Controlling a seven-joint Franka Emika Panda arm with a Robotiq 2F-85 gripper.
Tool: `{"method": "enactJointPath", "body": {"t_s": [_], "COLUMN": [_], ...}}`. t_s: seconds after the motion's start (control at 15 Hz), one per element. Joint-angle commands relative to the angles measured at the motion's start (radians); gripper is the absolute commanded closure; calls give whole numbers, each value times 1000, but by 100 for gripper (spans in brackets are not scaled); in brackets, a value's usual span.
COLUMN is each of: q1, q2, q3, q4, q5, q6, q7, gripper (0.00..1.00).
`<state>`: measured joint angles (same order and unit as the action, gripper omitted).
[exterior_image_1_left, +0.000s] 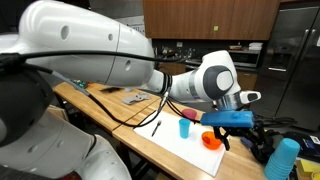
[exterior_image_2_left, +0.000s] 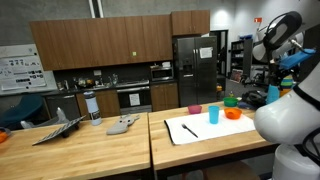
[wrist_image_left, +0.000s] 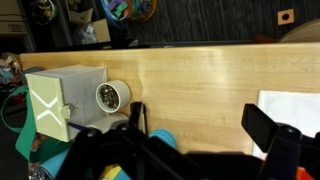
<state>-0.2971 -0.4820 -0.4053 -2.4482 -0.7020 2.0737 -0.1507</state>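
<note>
My gripper (wrist_image_left: 200, 125) is open and holds nothing. Its dark fingers (wrist_image_left: 266, 131) hang apart above bare wooden tabletop (wrist_image_left: 190, 75). In the wrist view a light blue cup (wrist_image_left: 161, 141) peeks out by the left finger, partly hidden by the gripper body. In an exterior view the gripper (exterior_image_1_left: 232, 132) hangs high above the table, to the right of an orange bowl (exterior_image_1_left: 211, 140), near a blue cup (exterior_image_1_left: 184, 128) on a white mat (exterior_image_1_left: 172, 142). From farther off, the blue cup (exterior_image_2_left: 213, 115), orange bowl (exterior_image_2_left: 233, 114) and a pink bowl (exterior_image_2_left: 195, 109) stand around the mat (exterior_image_2_left: 215, 130).
A white box (wrist_image_left: 62, 100) with a white cup of small bits beside it stands at the table's left in the wrist view. A black fork (exterior_image_1_left: 156, 127) lies on the mat. A stack of blue cups (exterior_image_1_left: 283, 160) stands near the gripper. Cables (exterior_image_1_left: 120, 105) hang along my arm.
</note>
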Motion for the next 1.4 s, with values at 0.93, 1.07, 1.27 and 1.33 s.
{"method": "enactJointPath", "body": {"t_s": [0.93, 1.07, 1.27, 1.33], "q1": [50, 48, 61, 62], "q2": [52, 52, 46, 43], "q3": [12, 13, 19, 27], "q4": [43, 41, 24, 5], "q5": [242, 242, 238, 218], "q6": [92, 92, 110, 133], "q7": [-655, -654, -675, -683], "gripper": [0, 0, 0, 0]}}
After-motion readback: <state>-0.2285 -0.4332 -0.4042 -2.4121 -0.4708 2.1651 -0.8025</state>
